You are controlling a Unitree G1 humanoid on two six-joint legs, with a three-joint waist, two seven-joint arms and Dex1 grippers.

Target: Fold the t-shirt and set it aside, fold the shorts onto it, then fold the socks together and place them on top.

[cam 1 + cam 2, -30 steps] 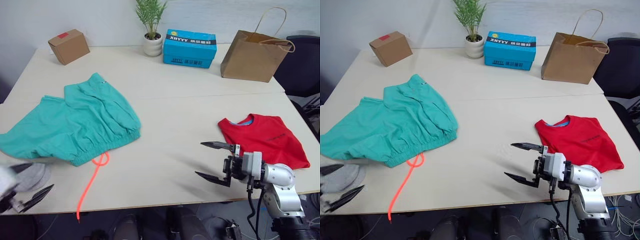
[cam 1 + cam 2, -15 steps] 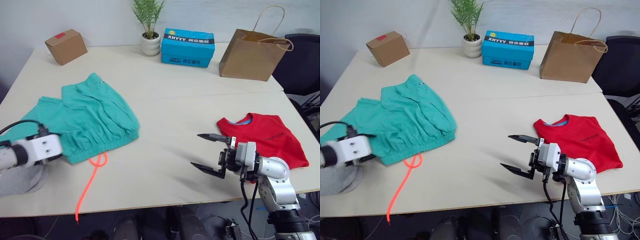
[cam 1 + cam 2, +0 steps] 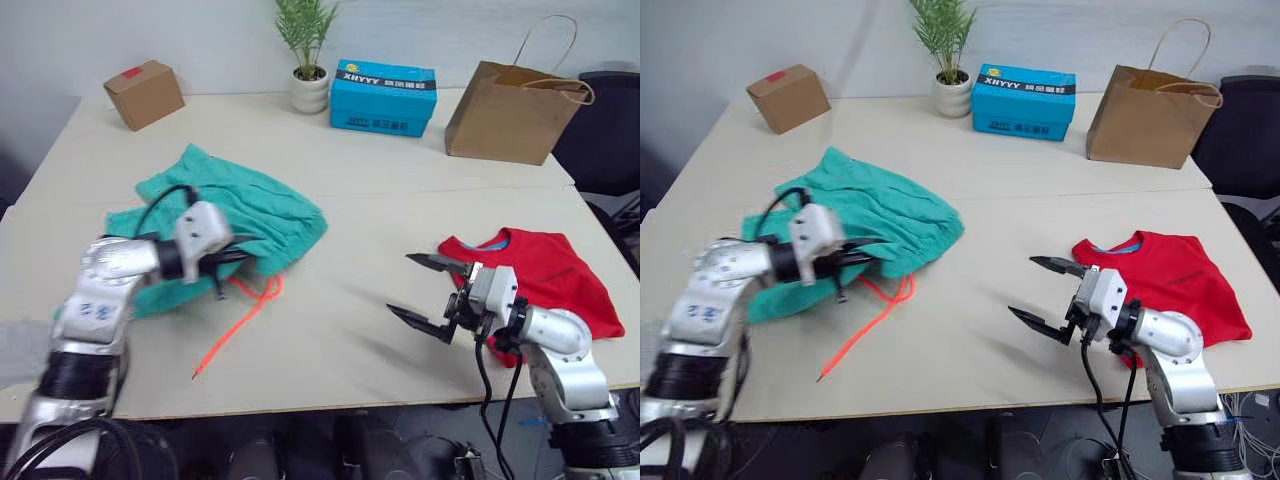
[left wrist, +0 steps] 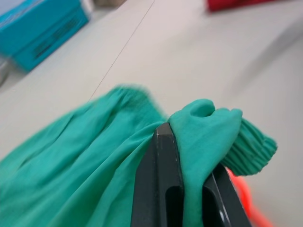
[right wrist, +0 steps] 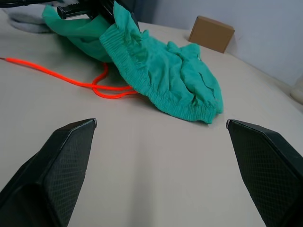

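Observation:
The teal shorts [image 3: 262, 208] lie bunched on the left half of the table, and their orange drawstring [image 3: 238, 315] trails toward the front edge. My left gripper [image 3: 236, 258] is shut on a fold of the shorts' waistband [image 4: 204, 126], which is lifted a little off the table. The red t-shirt [image 3: 545, 278] lies folded at the right. My right gripper [image 3: 426, 294] hovers open just left of it, holding nothing. Grey socks [image 5: 27, 20] lie beyond the shorts in the right wrist view.
Along the back stand a cardboard box [image 3: 145, 93], a potted plant [image 3: 308, 78], a blue box [image 3: 385, 83] and a brown paper bag [image 3: 510, 112]. Bare table [image 3: 350, 230] lies between the shorts and the t-shirt.
My left gripper came in from the front left corner, pushed the shorts' waistband to the right, bunching the shorts, and just now shut on the waistband. The right gripper stayed open near the t-shirt.

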